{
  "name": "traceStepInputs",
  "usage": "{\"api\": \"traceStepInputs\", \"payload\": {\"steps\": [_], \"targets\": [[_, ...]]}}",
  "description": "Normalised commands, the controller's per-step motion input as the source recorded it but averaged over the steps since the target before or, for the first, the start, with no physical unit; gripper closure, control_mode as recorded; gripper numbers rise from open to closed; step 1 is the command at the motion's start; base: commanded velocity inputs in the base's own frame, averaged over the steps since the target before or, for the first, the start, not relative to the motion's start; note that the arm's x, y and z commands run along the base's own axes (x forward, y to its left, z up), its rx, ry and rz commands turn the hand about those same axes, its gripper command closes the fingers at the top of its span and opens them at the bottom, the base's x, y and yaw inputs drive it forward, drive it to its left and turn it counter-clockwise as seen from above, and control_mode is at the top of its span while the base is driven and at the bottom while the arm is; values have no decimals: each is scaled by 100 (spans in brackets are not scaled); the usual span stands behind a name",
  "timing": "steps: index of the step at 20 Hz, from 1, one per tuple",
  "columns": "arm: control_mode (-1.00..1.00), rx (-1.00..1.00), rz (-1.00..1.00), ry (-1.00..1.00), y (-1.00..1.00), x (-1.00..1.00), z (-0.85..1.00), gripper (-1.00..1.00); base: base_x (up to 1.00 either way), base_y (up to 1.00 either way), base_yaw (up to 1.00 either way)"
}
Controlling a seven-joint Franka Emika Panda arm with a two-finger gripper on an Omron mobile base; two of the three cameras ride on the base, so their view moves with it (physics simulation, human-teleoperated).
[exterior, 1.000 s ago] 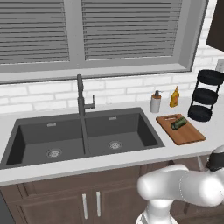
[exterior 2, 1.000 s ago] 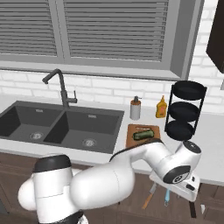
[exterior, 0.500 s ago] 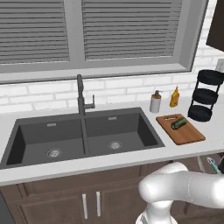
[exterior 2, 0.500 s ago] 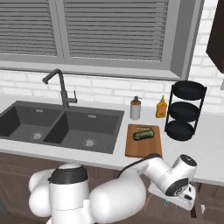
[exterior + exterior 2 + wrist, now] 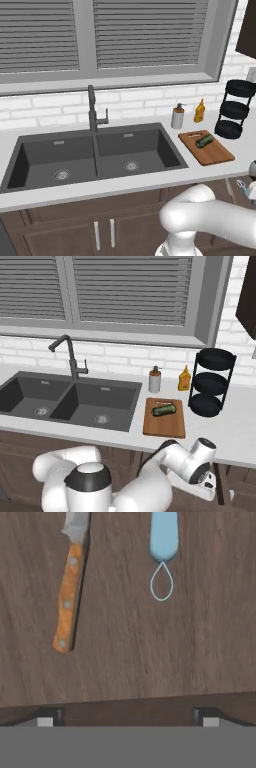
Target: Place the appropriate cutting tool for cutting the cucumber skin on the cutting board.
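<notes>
The reddish-brown cutting board (image 5: 216, 154) (image 5: 164, 426) lies on the counter right of the sink, with the stubby dark green cucumber (image 5: 204, 141) (image 5: 164, 410) on its far half. My gripper (image 5: 128, 716) hangs below the counter's front edge (image 5: 207, 484), open, its fingertips (image 5: 49, 717) wide apart and nothing between them. It looks down on a dark wooden drawer floor. There a knife with an orange wooden handle (image 5: 67, 597) lies to the left, and a light blue handle with a thin wire loop (image 5: 163, 542) lies to the right. Both tools run out of the picture's top.
A double dark sink (image 5: 95, 157) with a tall faucet (image 5: 93, 107) takes up the counter's left. Behind the board stand a soap dispenser (image 5: 154, 380) and a yellow bottle (image 5: 184, 379). A black three-tier rack (image 5: 212, 383) stands right of the board.
The arm has swung lower and to the right, and the hand has sunk below the counter edge over the drawer. The board and cucumber have not moved.
</notes>
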Motion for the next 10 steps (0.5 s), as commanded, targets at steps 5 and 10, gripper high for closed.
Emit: {"api": "traceStepInputs", "payload": {"steps": [5, 10], "targets": [[-100, 0, 6, 25, 3, -32, 0, -100, 0, 0, 0], [-100, 0, 5, 20, 0, -65, 0, -100, 0, 0, 0]]}}
